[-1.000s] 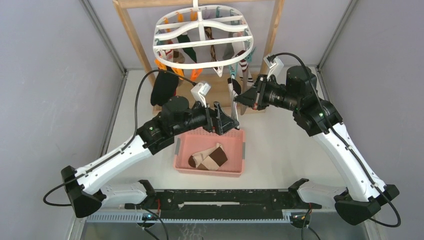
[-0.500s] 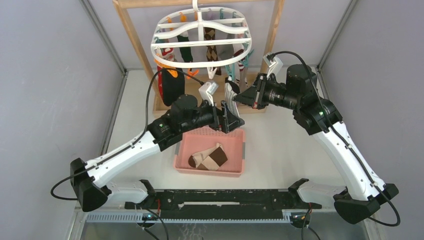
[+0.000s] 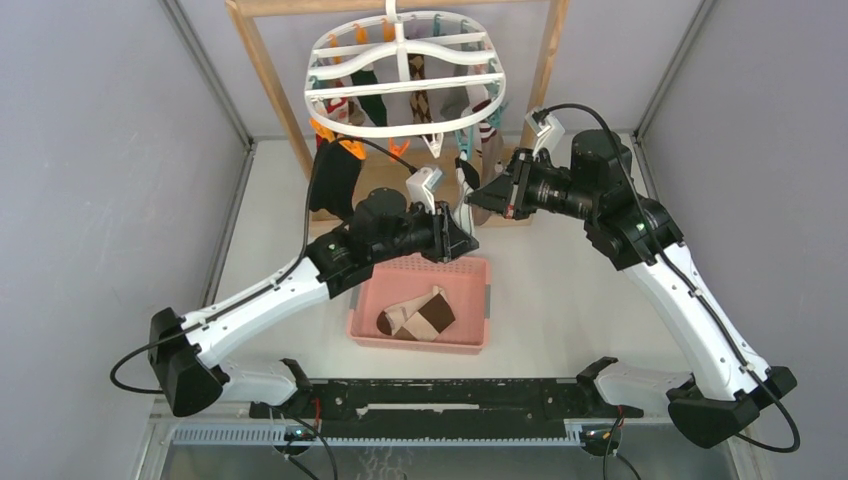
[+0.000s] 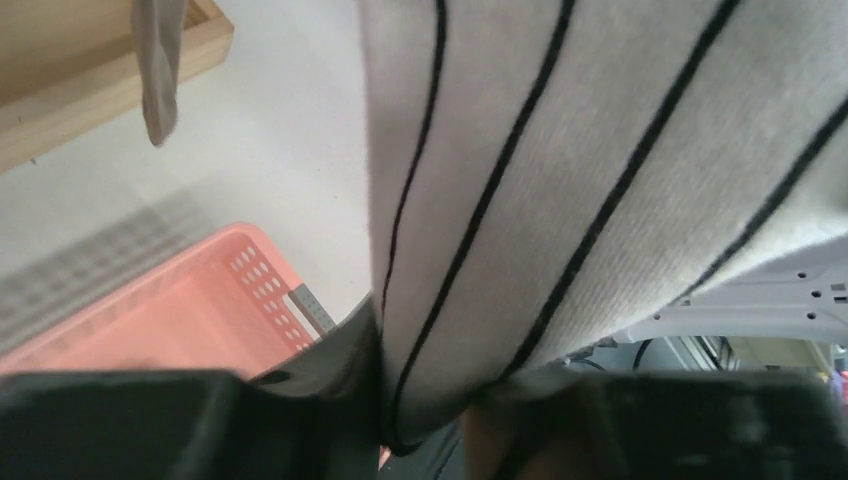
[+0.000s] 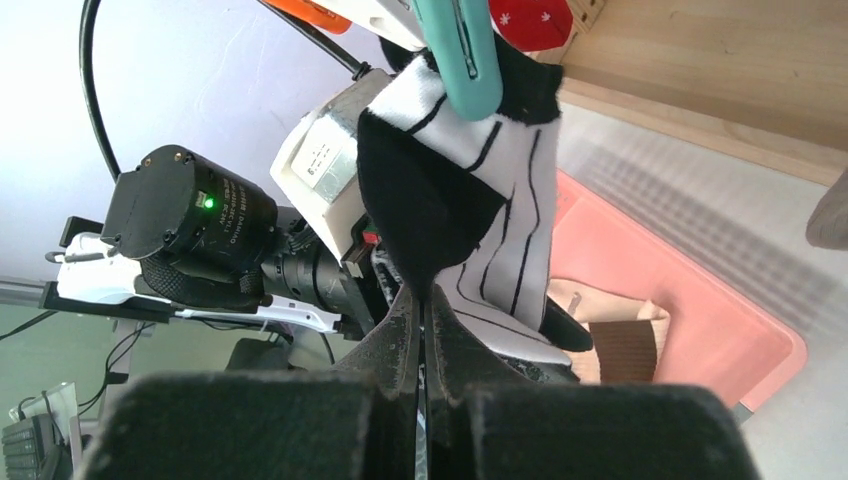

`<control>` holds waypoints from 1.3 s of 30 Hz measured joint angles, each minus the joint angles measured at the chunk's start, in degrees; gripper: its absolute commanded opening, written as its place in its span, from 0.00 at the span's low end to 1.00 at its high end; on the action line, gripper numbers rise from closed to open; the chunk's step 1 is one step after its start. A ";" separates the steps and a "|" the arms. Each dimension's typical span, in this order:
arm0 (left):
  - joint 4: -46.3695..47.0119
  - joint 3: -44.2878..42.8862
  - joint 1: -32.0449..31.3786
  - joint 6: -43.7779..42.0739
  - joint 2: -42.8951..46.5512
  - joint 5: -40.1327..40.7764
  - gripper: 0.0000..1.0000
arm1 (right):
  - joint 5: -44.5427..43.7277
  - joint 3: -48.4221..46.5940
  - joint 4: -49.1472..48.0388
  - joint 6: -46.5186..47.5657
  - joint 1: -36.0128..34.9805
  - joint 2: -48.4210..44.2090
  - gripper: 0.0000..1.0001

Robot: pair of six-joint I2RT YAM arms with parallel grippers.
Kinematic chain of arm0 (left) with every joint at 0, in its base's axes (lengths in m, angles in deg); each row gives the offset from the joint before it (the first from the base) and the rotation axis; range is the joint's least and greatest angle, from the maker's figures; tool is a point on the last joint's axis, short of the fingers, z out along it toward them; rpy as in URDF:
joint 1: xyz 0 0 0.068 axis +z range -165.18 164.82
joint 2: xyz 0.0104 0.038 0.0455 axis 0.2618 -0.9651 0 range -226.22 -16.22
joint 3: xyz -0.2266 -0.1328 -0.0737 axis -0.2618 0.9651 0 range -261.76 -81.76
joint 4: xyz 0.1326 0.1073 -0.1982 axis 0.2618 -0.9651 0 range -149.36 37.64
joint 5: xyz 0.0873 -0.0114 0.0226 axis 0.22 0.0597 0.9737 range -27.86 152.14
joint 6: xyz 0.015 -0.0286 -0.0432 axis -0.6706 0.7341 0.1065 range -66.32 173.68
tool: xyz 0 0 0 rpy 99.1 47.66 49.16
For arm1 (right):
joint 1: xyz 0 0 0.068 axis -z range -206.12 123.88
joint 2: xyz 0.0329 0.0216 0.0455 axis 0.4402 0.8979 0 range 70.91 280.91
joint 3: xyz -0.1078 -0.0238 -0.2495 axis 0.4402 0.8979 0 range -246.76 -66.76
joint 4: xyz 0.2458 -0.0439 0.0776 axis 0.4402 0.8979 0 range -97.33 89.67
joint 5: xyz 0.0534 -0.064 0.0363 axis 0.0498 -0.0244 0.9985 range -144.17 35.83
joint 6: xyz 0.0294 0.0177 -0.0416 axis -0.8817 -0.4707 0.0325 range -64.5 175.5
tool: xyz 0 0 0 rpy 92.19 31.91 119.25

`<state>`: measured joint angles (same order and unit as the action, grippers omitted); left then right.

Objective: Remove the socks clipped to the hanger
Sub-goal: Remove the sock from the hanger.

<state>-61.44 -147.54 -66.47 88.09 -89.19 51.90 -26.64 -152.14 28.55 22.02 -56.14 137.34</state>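
White ribbed knit with thin black lengthwise stripes and a black heel patch: that's the striped sock, hanging from a teal clip on the white hanger. The fabric is partly black at the top where the clip bites it.

Left pincer sits right under the sock. The sock's lower end drops between its two fingers and both press against the fabric, so it is closed on the sock, though not all the way together.

Right pincer comes in from the opposite side. Its fingers are squeezed flat together and the black heel patch tapers straight into the tips, so it looks pinched there. The clip is directly above this pincer, and the sock is clipped on.

Pink basket lies just below the left pincer, toward the arm bases, with a beige-and-brown sock in it.

More socks hang above and beyond both pincers:
- a black sock off to the left pincer's left
- a red sock past the teal clip
- a grey sock up-left in the left wrist view

Wooden frame stands behind the lot.
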 measured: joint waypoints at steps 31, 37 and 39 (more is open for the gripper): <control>-27.28 -19.96 0.00 -9.55 -3.96 17.31 0.00 | -22.84 -17.81 16.04 8.02 -5.70 3.32 0.71; -28.94 -21.64 0.00 -10.88 -4.04 18.84 0.00 | -31.36 -24.44 17.25 10.95 -10.84 6.49 0.75; -29.31 -22.12 -0.02 -11.21 -4.17 19.15 0.00 | -33.70 -26.47 17.29 11.74 -11.65 8.00 0.75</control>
<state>-90.75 -169.66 -66.49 76.88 -93.36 71.05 -60.35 -178.61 45.84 33.76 -67.79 145.34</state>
